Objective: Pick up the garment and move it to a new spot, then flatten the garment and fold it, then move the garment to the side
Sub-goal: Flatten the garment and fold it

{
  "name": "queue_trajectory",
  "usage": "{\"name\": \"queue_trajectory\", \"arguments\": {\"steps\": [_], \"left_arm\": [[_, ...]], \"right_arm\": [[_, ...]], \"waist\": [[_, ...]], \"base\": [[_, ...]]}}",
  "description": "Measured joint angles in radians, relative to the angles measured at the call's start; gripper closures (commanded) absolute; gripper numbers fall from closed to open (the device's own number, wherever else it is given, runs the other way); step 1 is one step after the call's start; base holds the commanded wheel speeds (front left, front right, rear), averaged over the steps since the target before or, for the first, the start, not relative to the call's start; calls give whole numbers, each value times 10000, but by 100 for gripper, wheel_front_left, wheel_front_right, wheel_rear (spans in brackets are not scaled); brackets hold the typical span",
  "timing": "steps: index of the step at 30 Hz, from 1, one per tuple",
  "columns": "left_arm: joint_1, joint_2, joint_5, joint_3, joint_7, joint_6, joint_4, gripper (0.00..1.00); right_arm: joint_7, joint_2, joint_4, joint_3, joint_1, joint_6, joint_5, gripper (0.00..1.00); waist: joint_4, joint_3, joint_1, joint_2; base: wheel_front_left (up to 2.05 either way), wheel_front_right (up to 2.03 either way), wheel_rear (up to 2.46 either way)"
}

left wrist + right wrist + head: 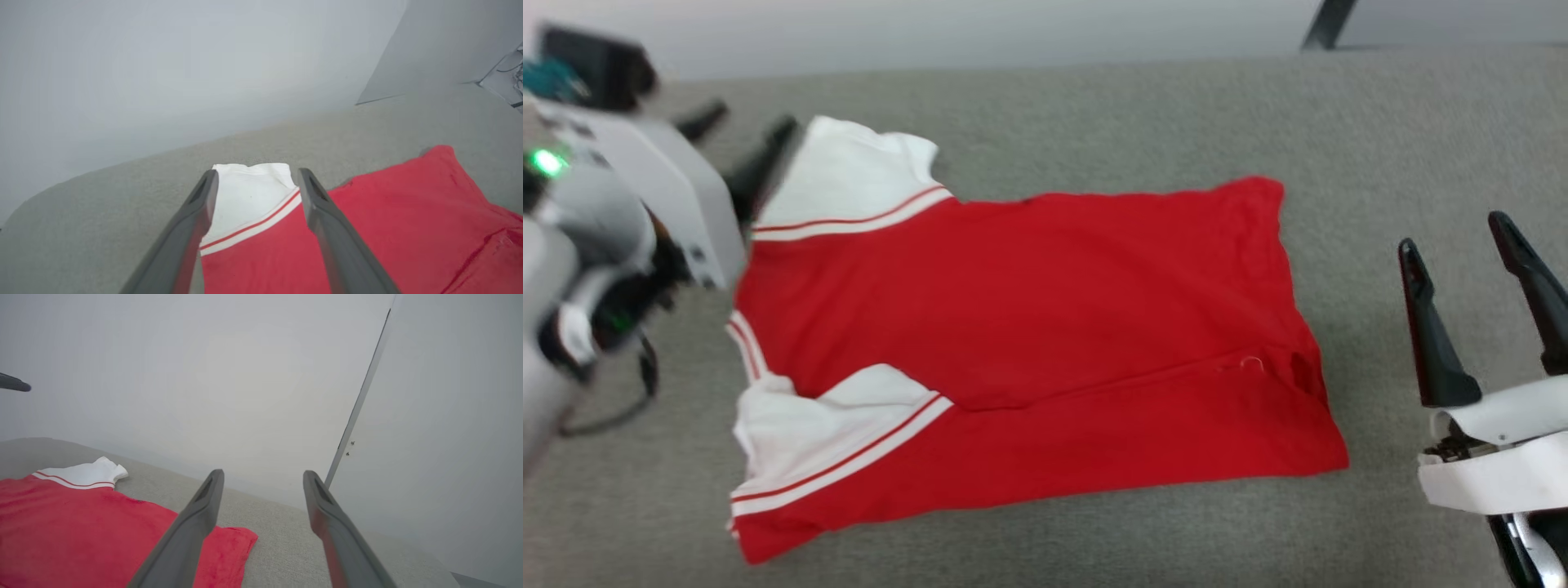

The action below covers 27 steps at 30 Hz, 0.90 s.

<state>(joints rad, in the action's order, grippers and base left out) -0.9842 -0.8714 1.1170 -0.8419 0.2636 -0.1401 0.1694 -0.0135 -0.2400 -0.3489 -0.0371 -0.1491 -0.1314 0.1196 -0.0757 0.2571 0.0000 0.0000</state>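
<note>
Closest in, the right gripper (1454, 234) sits off the hem end of the garment (1029, 302), fingers spread wide with nothing in them, well clear of the cloth. The red jersey itself lies spread out pretty flat on the grey carpet-like surface (1380, 122), collar end toward the robot's left, and no number print is showing. The near white sleeve (825, 425) lies tucked in on the body, and there's an edge running along the middle, so I'd guess one lengthwise fold is in. Further back the left gripper (750, 121) hangs just by the far white sleeve (849, 175), also wide open and empty. So moving and flattening look done; finishing the fold and shifting it aside are probably left.
</note>
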Motion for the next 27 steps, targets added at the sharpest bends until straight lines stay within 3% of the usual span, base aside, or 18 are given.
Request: {"name": "queue_trajectory", "arguments": {"steps": [6, 13, 20, 27], "left_arm": [[-1292, 104, -303, 61, 387, 623, 1225, 0], [-2736, -113, -627, -242, 1973, 1244, 2429, 0], [-3762, -351, -895, -803, 4199, 1501, 3344, 0], [-4656, -441, -1160, -1127, 5908, 1358, 4125, 0]], "right_arm": [[493, 345, 362, -171, -407, 0, -153, 0], [848, 577, 596, -313, -667, 0, -38, 0], [980, 706, 725, -474, -791, 0, 159, 0], [980, 727, 763, -614, -943, 0, 397, 0]], "waist": [[-484, 719, 0, 0], [-1107, 1696, 0, 0], [-1703, 2649, 0, 0], [-2149, 3409, 0, 0]], "base": [[0, 0, 0], [0, 0, 0], [0, 0, 0], [0, 0, 0]]}}
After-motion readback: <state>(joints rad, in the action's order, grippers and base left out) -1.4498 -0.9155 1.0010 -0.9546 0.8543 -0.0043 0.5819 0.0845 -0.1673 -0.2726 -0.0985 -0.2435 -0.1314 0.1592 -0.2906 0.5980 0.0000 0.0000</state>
